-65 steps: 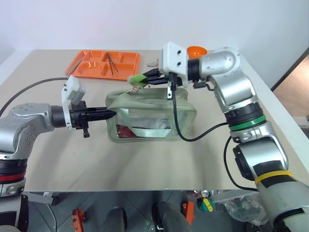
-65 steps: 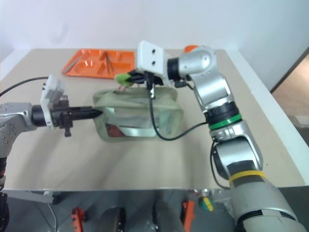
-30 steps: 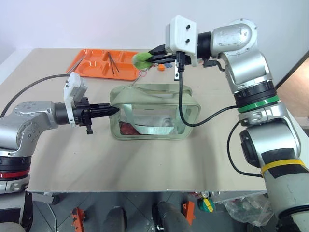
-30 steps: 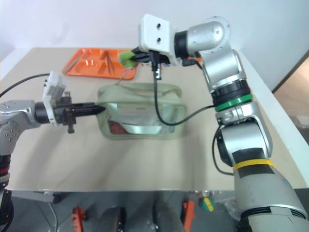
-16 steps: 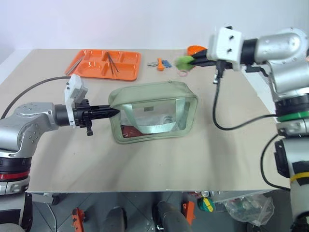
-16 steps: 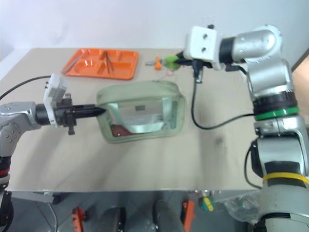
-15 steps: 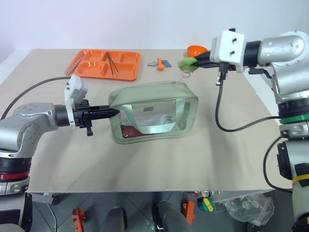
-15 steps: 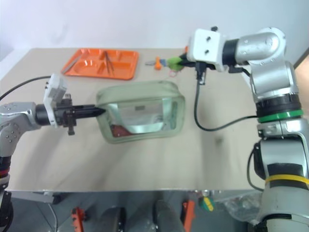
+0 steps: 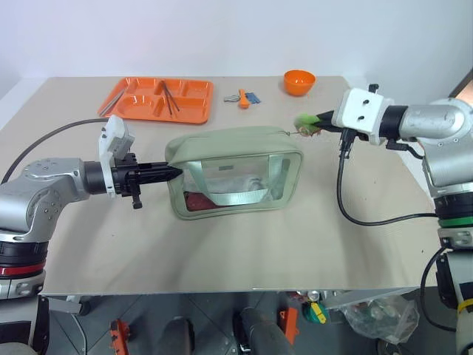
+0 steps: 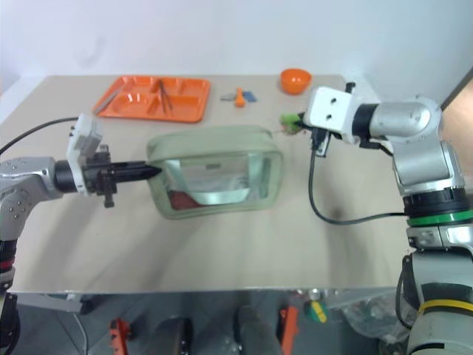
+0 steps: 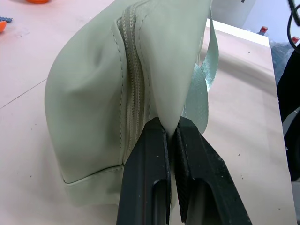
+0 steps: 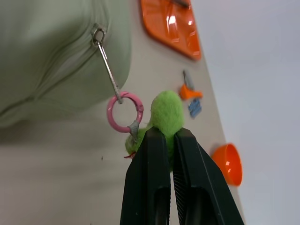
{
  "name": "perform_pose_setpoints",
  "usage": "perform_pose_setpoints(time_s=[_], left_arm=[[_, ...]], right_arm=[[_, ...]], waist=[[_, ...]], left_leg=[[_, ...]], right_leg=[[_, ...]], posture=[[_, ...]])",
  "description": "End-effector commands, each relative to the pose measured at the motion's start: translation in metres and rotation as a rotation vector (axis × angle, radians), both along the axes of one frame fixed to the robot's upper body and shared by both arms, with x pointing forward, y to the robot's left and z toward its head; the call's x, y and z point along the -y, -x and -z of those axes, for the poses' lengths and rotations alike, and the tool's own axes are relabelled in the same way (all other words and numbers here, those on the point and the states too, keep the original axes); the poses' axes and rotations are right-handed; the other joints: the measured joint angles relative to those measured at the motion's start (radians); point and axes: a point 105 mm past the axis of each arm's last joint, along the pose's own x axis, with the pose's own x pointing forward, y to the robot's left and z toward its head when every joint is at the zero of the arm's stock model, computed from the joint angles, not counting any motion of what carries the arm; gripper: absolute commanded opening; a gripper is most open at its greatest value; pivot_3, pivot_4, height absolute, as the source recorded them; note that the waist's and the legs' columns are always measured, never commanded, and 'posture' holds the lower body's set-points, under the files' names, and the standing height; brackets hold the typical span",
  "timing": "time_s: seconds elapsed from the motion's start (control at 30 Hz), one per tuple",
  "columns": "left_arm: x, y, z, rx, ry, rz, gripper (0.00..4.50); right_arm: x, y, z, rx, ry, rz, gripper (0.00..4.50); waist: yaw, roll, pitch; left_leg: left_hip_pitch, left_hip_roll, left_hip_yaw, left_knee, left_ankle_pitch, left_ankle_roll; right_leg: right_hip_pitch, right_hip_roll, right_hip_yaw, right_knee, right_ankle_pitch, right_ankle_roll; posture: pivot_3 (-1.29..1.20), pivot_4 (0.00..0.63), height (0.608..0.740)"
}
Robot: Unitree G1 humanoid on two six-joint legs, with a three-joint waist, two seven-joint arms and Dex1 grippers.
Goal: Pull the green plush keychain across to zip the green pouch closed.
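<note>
The green pouch (image 9: 233,170) stands on the table's middle, its top zipper (image 11: 128,89) running shut along its length. My left gripper (image 9: 171,172) is shut on the pouch's left end fabric (image 11: 164,70). Just off the pouch's right end hangs the green plush keychain (image 9: 306,123), with my right gripper (image 9: 319,120) shut on it. In the right wrist view the plush (image 12: 166,112) joins a pink ring (image 12: 124,111) and a metal link to the zipper pull (image 12: 99,35) at the pouch's end.
An orange tray (image 9: 162,98) with utensils lies at the back left. An orange bowl (image 9: 299,80) and small orange and blue pieces (image 9: 244,97) sit at the back. Bare tabletop lies in front of the pouch and to its right.
My right gripper has swung to the right and down with the keychain, from above the pouch's back to past its right end. The left gripper kept its hold and place.
</note>
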Motion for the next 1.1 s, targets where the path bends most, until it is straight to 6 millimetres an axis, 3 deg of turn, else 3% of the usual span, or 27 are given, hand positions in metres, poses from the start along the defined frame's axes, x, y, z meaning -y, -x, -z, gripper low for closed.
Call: perform_pose_setpoints(time_s=[0.03, 0.17, 0.3, 0.5, 0.63, 0.77, 0.87, 0.93, 1.1], left_arm=[[-0.005, 0.005, -0.012, 0.047, -0.009, -0.003, 0.0], [-0.007, 0.006, -0.012, 0.043, -0.013, -0.011, 0.0], [-0.008, 0.01, -0.013, 0.042, -0.015, -0.008, 0.0], [-0.008, 0.013, -0.007, 0.036, -0.036, -0.009, 0.0], [-0.007, 0.013, -0.009, 0.039, -0.028, -0.011, 0.0], [-0.008, 0.013, -0.009, 0.038, -0.03, -0.016, 0.0], [-0.01, 0.011, -0.009, 0.039, -0.028, -0.028, 0.0], [-0.011, 0.01, -0.009, 0.044, -0.03, -0.038, 0.0], [-0.015, 0.005, -0.01, 0.045, -0.017, -0.064, 0.0]], right_arm=[[0.023, 0.006, 0.011, -0.007, 0.027, 0.09, 0.05], [0.026, 0.011, 0.048, -0.087, 0.046, 0.117, 0.05], [0.002, 0.018, 0.108, -0.213, 0.011, 0.066, 0.05], [-0.028, 0.009, 0.142, -0.237, -0.04, 0.036, 0.05], [-0.043, 0.003, 0.145, -0.232, -0.059, 0.01, 0.05], [-0.044, 0.003, 0.14, -0.248, -0.064, -0.009, 0.05], [-0.036, 0.003, 0.13, -0.258, -0.09, -0.001, 0.05], [-0.031, 0.002, 0.112, -0.271, -0.173, 0.011, 0.05], [-0.022, 0.015, 0.066, -0.38, -0.404, -0.03, 1.67]], waist=[[0.0, 0.0, 0.0], [-0.002, 0.0, 0.0], [-0.005, -0.003, -0.002], [-0.01, -0.004, -0.003], [-0.017, -0.006, -0.004], [-0.026, -0.006, -0.004], [-0.027, -0.006, -0.004], [-0.027, -0.006, -0.003], [-0.027, -0.005, -0.003]], left_leg=[[0.0, 0.0, 0.0, 0.0, 0.0, 0.0], [0.0, 0.0, 0.001, 0.0, 0.0, 0.0], [0.003, 0.002, 0.001, 0.0, 0.0, 0.0], [0.005, 0.003, 0.001, 0.0, 0.001, -0.002], [0.006, 0.002, 0.002, 0.0, 0.002, -0.003], [0.007, 0.003, 0.002, 0.0, 0.003, -0.004], [0.006, 0.003, 0.002, 0.0, 0.003, -0.004], [0.006, 0.003, 0.002, 0.0, 0.003, -0.004], [0.005, 0.002, 0.001, 0.0, 0.003, -0.004]], right_leg=[[0.0, 0.0, 0.0, 0.0, 0.0, 0.0], [0.0, 0.0, 0.001, 0.0, -0.001, 0.001], [0.001, 0.001, 0.002, 0.001, 0.0, 0.0], [0.002, 0.004, 0.002, 0.002, 0.002, -0.001], [0.003, 0.004, 0.003, 0.002, 0.003, 0.0], [0.003, 0.004, 0.003, 0.002, 0.004, 0.0], [0.003, 0.004, 0.003, 0.002, 0.004, 0.0], [0.003, 0.004, 0.003, 0.002, 0.004, 0.0], [0.002, 0.003, 0.003, 0.001, 0.004, 0.0]], posture=[[0.0, 0.15, 0.74], [0.0, 0.15, 0.74], [0.0, 0.15, 0.74], [0.0, 0.15, 0.74], [0.0, 0.15, 0.74], [0.0, 0.15, 0.74], [0.0, 0.15, 0.74], [0.0, 0.15, 0.74], [0.0, 0.15, 0.74]])
